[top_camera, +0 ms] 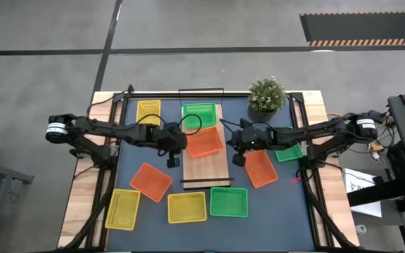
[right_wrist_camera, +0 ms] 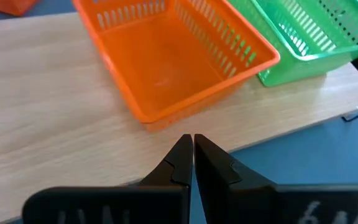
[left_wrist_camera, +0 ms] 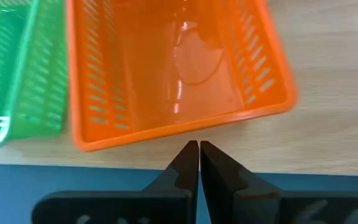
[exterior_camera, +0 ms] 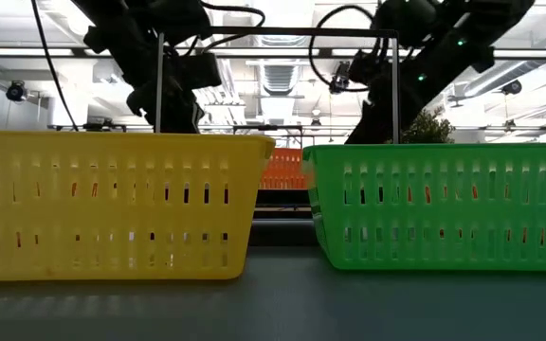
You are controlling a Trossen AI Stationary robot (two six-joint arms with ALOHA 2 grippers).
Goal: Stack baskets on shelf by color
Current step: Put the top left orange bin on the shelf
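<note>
Both jaws closed and empty, the left gripper [top_camera: 174, 161] and right gripper [top_camera: 238, 159] flank the shelf [top_camera: 206, 169] mid-counter, where an orange basket [top_camera: 204, 143] sits askew beside a green basket [top_camera: 200, 113] toward the far edge.

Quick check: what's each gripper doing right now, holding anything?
Left gripper: closed, empty, beside the orange basket.
Right gripper: closed, empty, at its other side.

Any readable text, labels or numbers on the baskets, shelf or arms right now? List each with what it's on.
None readable. The baskets, such as the orange basket and green basket, and the shelf carry no print. Embossed marks on the right tool mount are cut off and cannot be read.
</note>
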